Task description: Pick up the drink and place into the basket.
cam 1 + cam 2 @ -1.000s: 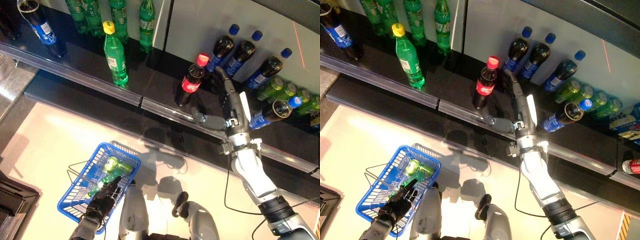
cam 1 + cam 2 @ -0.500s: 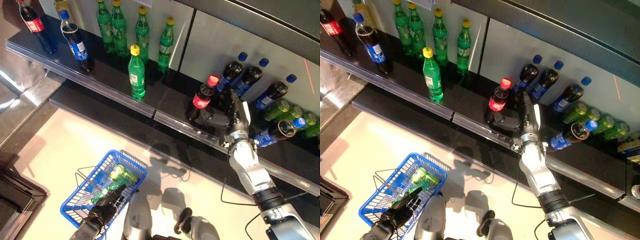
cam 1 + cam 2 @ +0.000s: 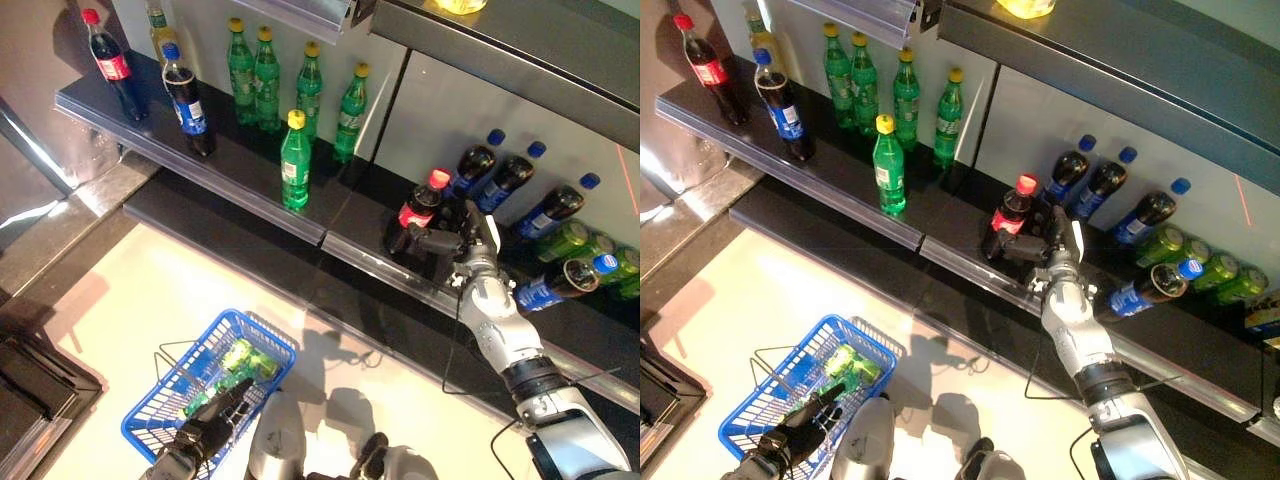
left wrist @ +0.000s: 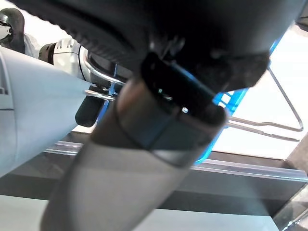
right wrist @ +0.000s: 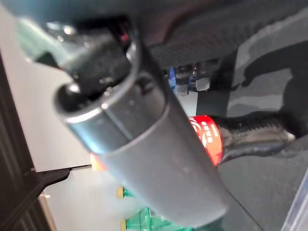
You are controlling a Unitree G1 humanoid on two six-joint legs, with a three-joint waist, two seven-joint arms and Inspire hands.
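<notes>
From my left eye, I judge I am at the grasp step: my right hand [image 3: 470, 243] reaches onto the shelf [image 3: 250, 185] just beside the cola [image 3: 414, 212], which stands upright there, thumb stretched across its front, fingers behind it. Next I must close firmly round the body and lift it clear of the shelf rail before swinging down to the basket [image 3: 160, 425].

From my right eye, that arm runs up straight from below the shelf, wrist level with the cola. My left hand [image 3: 790, 432] has its fingers curled on the basket, well below the shelf.

My left wrist shows mostly my own hand, with the blue basket and its wire handle behind.

My right wrist shows my thumb [image 5: 260, 134] lying across the cola's red label; the grip is still fully open.
</notes>
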